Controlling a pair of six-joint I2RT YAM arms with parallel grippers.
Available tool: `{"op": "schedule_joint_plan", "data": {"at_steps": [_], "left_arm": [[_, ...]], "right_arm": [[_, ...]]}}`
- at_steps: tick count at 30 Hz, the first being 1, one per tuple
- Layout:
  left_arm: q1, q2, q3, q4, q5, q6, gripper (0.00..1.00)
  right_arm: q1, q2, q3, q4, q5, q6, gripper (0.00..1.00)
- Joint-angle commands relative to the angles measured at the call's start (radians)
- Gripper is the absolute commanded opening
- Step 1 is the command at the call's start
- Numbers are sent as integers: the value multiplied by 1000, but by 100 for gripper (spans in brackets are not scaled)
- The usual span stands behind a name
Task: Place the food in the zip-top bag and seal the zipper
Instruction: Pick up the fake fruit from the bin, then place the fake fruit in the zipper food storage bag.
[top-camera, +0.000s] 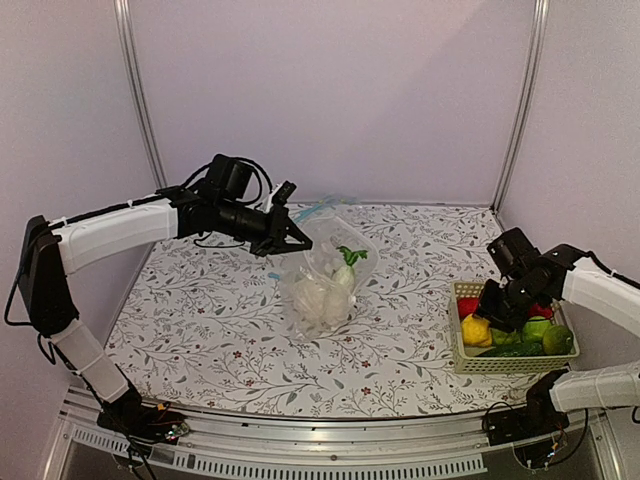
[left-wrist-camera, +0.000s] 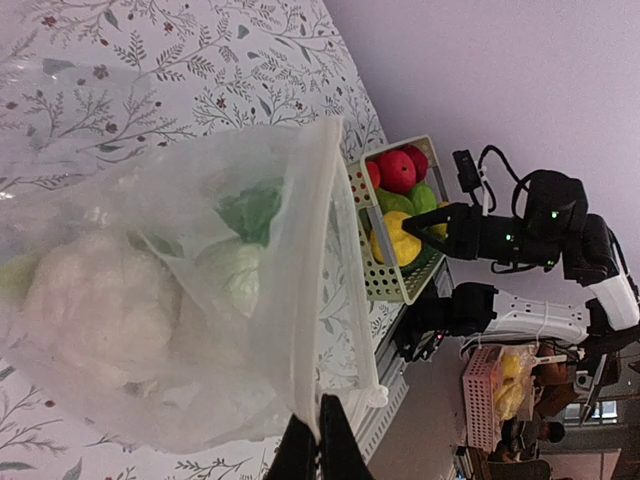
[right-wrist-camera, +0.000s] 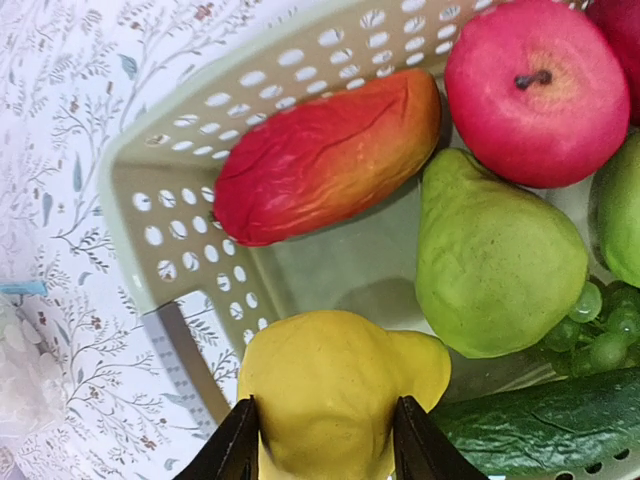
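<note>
The clear zip-top bag (top-camera: 325, 280) stands mid-table with the white cauliflower (left-wrist-camera: 95, 300) and the radish with green leaves (top-camera: 347, 262) inside. My left gripper (top-camera: 290, 237) is shut on the bag's mouth edge and holds it up. In the left wrist view the fingers (left-wrist-camera: 322, 440) pinch the pale zipper strip (left-wrist-camera: 312, 260), and the mouth is open. My right gripper (top-camera: 492, 312) reaches into the basket, its jaws closing around the yellow lemon (right-wrist-camera: 335, 400), which is low in the basket. A green pear-shaped fruit (right-wrist-camera: 495, 260) lies beside it.
The pale green perforated basket (top-camera: 470, 362) sits at the table's right edge, by the right wall. It also holds a red apple (right-wrist-camera: 537, 90), a long red fruit (right-wrist-camera: 325, 160), green grapes (right-wrist-camera: 600, 335) and a dark green cucumber (right-wrist-camera: 560, 425).
</note>
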Motion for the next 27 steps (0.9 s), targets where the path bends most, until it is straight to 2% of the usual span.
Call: {"op": "schedule_joint_plan", "data": {"at_steps": [1, 13, 18, 27], "left_arm": [[15, -26, 2, -8, -2, 14, 0], [11, -25, -2, 1, 6, 6, 0], [6, -25, 2, 3, 9, 4, 0], [-56, 25, 46, 4, 21, 12, 0]], "right_arm": [[-4, -83, 97, -98, 63, -27, 41], [-3, -190, 208, -167, 93, -120, 40], [6, -205, 218, -121, 10, -136, 39], [208, -167, 375, 58, -47, -193, 39]]}}
